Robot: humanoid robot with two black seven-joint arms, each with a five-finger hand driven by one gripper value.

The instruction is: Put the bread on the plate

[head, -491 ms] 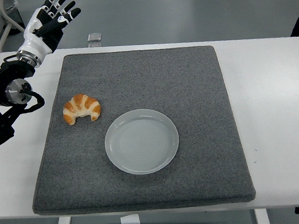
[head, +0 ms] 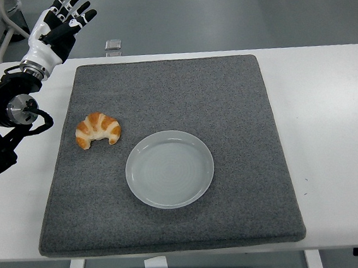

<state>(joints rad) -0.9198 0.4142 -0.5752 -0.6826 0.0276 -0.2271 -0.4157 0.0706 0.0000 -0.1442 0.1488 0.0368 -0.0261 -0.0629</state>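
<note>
Here, cut off: left arm by the left edge.
Left hand [head: 61, 22]: fingers spread, empty, beyond the worktop [head: 330, 126].
Bread [head: 97, 130]: beside plate [head: 169, 168], apart.

I read this as a robotics lab or test room — not a home. My view shows a plain white desk [head: 330, 126] on metal legs, topped with a square grey felt mat [head: 227, 104] laid out like a test surface, and a smooth grey-blue poured floor [head: 218, 10] beyond it — bare and institutional-looking.
</note>
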